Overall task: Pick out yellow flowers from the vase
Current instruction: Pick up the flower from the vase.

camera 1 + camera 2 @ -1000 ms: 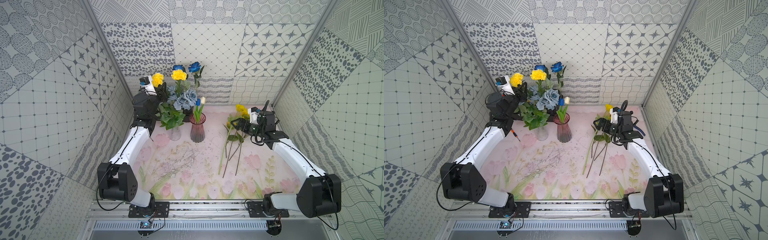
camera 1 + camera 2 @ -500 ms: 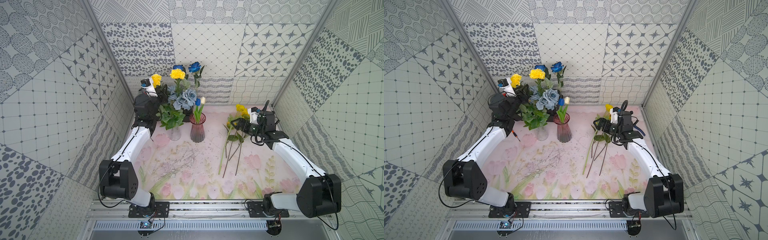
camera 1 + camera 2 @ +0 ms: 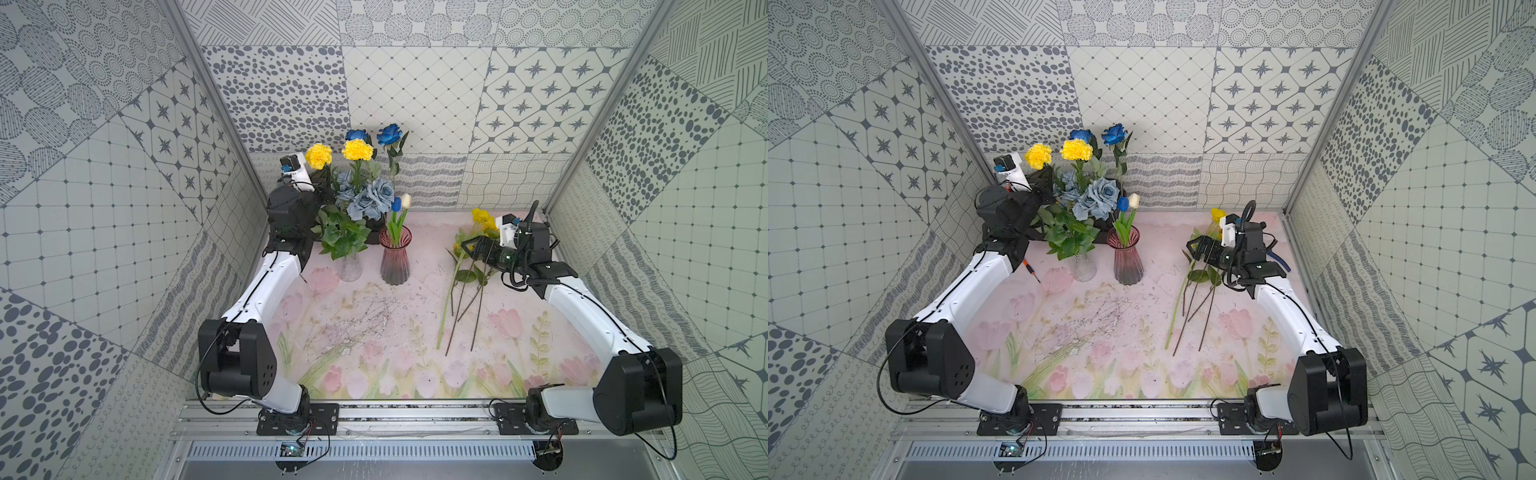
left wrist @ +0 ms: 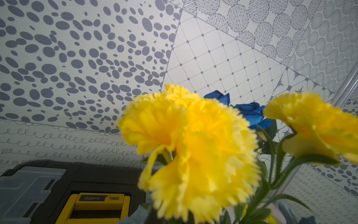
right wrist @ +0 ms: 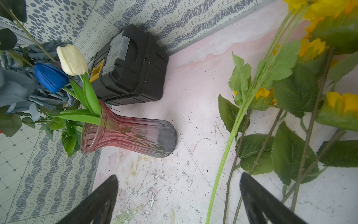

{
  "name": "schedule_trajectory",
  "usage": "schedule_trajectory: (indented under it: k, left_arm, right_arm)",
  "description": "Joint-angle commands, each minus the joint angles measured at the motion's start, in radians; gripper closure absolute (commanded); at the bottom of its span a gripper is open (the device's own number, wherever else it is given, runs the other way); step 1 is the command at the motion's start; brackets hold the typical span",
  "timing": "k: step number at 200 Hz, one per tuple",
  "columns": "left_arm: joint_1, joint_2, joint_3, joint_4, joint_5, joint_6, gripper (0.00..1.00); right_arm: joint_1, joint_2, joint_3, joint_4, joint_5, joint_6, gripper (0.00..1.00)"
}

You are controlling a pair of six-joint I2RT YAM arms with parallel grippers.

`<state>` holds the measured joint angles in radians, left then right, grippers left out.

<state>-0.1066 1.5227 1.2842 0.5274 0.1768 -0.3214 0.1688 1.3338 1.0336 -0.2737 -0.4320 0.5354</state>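
Blurred yellow carnation close up, left fingers buried in leaves

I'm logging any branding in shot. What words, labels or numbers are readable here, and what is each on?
"deli": on the yellow latch of the black toolbox, upside down in the left wrist view.
"DL432118K": on the same latch beside the brand, also upside down; the middle digits are small, so I am less sure of them.
No other text is legible in any view.
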Motion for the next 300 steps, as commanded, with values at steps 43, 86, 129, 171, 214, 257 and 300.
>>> schedule_trajectory:
  k: [43,86,129,171,214,257,300]
  left_arm:
    - [0.007,-0.033,0.058,0.004,0.041,0.038,0.90]
    - [0.007,-0.082,0.115,-0.085,0.070,0.092,0.92]
    - [0.007,-0.163,0.170,-0.166,0.085,0.163,0.91]
    - [0.007,-0.218,0.271,-0.289,0.110,0.222,0.91]
    - [0.007,-0.240,0.419,-0.467,0.163,0.270,0.91]
    - [0.007,-0.298,0.554,-0.738,0.329,0.288,0.90]
    - [0.007,-0.368,0.592,-0.937,0.534,0.242,0.90]
  right_arm:
    - [0.001,-0.026,-0.009,0.034,0.010,0.011,0.02]
    - [0.001,-0.027,-0.012,0.037,0.008,0.010,0.02]
    - [0.001,-0.026,-0.008,0.050,0.000,0.015,0.02]
    - [0.002,-0.021,-0.011,0.056,-0.007,0.019,0.02]
    - [0.001,-0.035,-0.013,0.067,-0.024,0.019,0.02]
    - [0.005,-0.076,-0.008,0.101,-0.057,-0.045,0.02]
    - [0.059,-0.089,0.048,0.151,-0.120,-0.119,0.02]
